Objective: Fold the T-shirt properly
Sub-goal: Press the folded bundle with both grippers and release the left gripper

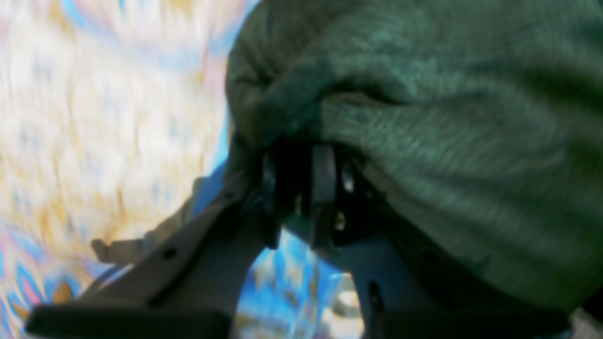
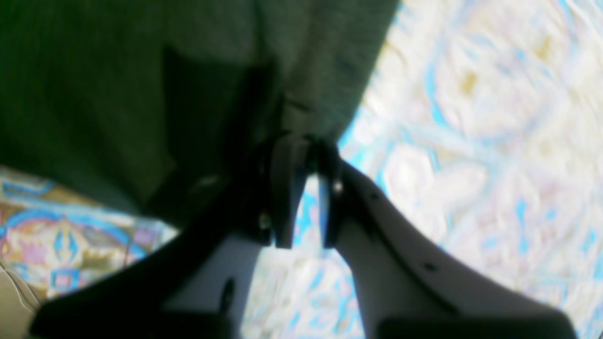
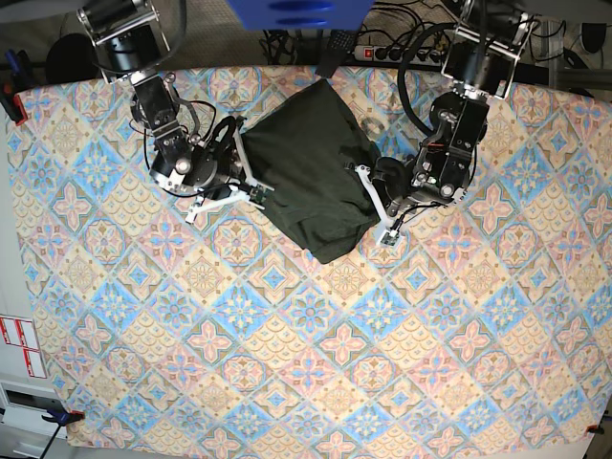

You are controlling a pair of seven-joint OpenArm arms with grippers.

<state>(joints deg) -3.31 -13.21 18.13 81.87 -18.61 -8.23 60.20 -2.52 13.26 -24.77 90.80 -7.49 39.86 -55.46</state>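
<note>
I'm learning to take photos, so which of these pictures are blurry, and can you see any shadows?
Left wrist view: soft and blurry, with a dark shadow on the patterned cloth beside the jaws; right wrist view: blurry too, with dark patches on the green shirt; base view: sharper, the tile pattern easy to make out.

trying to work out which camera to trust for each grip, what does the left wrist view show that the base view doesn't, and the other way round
Only the left wrist view: a close look at the shirt bunched in thick folds right at the left gripper's fingertips.

Only the base view: both arms at once, with the right gripper at the shirt's opposite side, and a red-and-white sheet by the left edge.

Both: the green shirt, the left gripper at its edge, and the patterned cloth beneath.
</note>
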